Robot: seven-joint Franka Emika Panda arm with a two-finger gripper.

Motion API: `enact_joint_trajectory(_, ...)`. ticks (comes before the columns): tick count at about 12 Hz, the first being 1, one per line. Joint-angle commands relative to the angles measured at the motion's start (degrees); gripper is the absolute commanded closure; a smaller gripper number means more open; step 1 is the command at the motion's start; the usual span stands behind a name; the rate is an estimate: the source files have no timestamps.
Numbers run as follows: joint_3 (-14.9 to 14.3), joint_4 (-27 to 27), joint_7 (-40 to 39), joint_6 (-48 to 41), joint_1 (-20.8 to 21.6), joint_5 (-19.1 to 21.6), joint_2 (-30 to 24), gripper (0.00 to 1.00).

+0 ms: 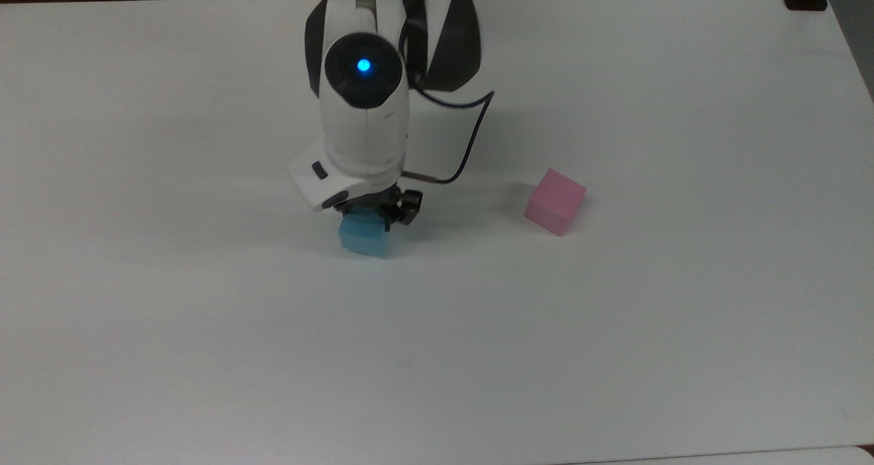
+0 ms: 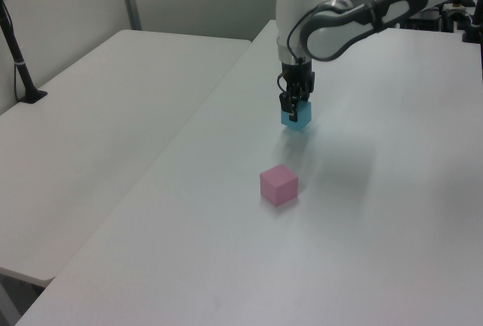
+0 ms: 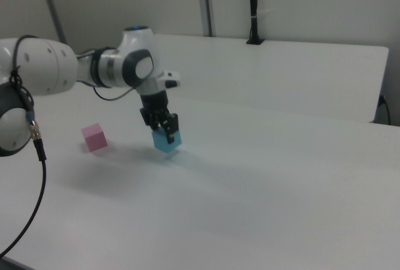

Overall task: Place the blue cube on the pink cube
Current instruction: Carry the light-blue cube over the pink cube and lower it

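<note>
Three fixed cameras around one white table (image 1: 614, 356).
Top view looked steeply down from the front edge toward the arm's base. Left view and right view looked across obliquely from opposite sides, farther off. All shared the gripper (image 1: 372, 214) (image 2: 295, 105) (image 3: 163, 126), blue cube (image 1: 364, 236) (image 2: 298, 118) (image 3: 169, 141) and pink cube (image 1: 554, 201) (image 2: 278, 184) (image 3: 94, 137).

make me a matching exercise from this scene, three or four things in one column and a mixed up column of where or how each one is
Things:
1. blue cube
2. pink cube
3. gripper
4. black cable

States:
A. stands alone on the table, nothing touching it
B. shut on a cube from above
C. loops from the arm, hanging above the table
D. held between the fingers, tilted

Pairs: 1-D, 2-A, 3-B, 4-C
</note>
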Motion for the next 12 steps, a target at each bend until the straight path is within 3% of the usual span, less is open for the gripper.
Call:
enact_joint_trajectory(1, 1.8, 1.5, -1.6, -8.8, 6.1, 0.0, -6.1, 0.84)
enact_joint_trajectory(5, 1.8, 1.6, -0.3, -8.6, 14.8, 0.1, -5.9, 0.76)
enact_joint_trajectory(10, 1.7, 1.9, 5.0, -3.1, 21.2, -0.8, -2.9, 0.63)
enact_joint_trajectory(12, 1.6, 1.9, 6.6, 0.6, 21.5, -1.2, -1.8, 0.39)
